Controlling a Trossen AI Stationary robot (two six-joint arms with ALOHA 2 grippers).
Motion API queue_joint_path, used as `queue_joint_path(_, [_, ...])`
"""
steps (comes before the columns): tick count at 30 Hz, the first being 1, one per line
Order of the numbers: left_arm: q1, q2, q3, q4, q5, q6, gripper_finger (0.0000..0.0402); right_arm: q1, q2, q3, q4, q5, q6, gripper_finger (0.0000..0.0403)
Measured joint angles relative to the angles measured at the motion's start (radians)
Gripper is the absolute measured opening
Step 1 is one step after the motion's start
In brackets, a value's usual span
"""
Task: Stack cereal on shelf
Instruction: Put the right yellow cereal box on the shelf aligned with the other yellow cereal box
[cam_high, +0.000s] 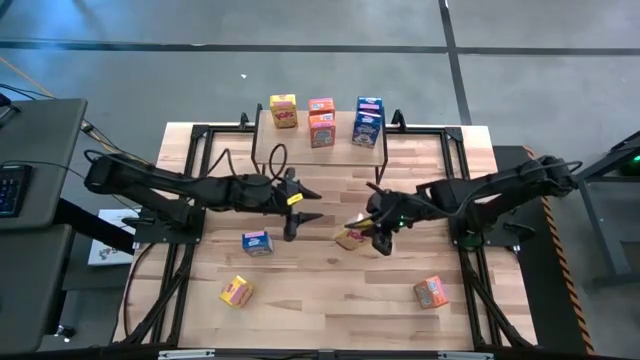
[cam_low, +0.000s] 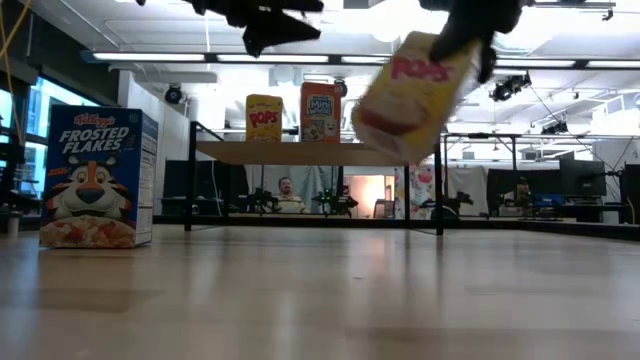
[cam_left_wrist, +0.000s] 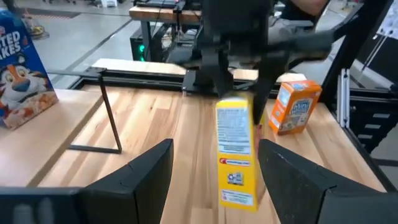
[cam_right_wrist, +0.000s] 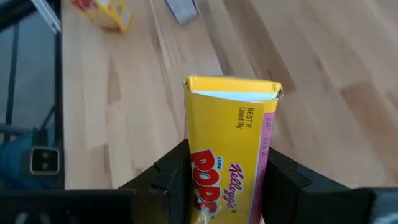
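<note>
My right gripper (cam_high: 372, 232) is over the middle of the table, shut on a yellow cereal box (cam_high: 349, 238) that shows tilted in mid-air in the low view (cam_low: 415, 95). My left gripper (cam_high: 314, 204) hovers open just to its left, a little higher than it and touching nothing; the held box (cam_left_wrist: 236, 155) shows beyond its spread fingers. The shelf (cam_high: 268, 148) stands at the far edge and carries one yellow box (cam_high: 283, 110), two orange (cam_high: 321, 130) and two blue (cam_high: 367, 127). A blue box (cam_high: 257, 242), a yellow box (cam_high: 236, 291) and an orange box (cam_high: 431, 291) sit on the tabletop. My right gripper pinches the yellow box between its two fingers (cam_right_wrist: 166, 182), one on each side of the printed front, at the box's upper end (cam_left_wrist: 234, 107). The fingers come from above, pointing down. The box is lifted clear of the table and hangs tilted below them, its free end (cam_right_wrist: 231, 87) lowest.
Black metal frame rails (cam_high: 190, 180) run along the table's left and right sides. Bare wood lies along the near edge between the yellow and orange boxes. A desk with a keyboard (cam_high: 10, 190) stands off the table's left; people sit at desks in the room behind.
</note>
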Motion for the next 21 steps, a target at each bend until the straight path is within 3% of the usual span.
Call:
queue_joint_path(8, [0.0, 0.058, 0.0, 0.014, 0.023, -0.027, 0.0225, -0.039, 0.003, 0.069, 0.004, 0.0, -0.118, 0.014])
queue_joint_path(16, [0.0, 0.12, 0.0, 0.102, 0.106, -0.077, 0.0225, -0.041, 0.003, 0.07, 0.004, -0.008, -0.181, 0.014])
queue_joint_path(21, [0.0, 0.146, 0.0, 0.141, 0.106, -0.079, 0.0225, -0.041, 0.003, 0.07, 0.004, -0.043, -0.207, 0.014])
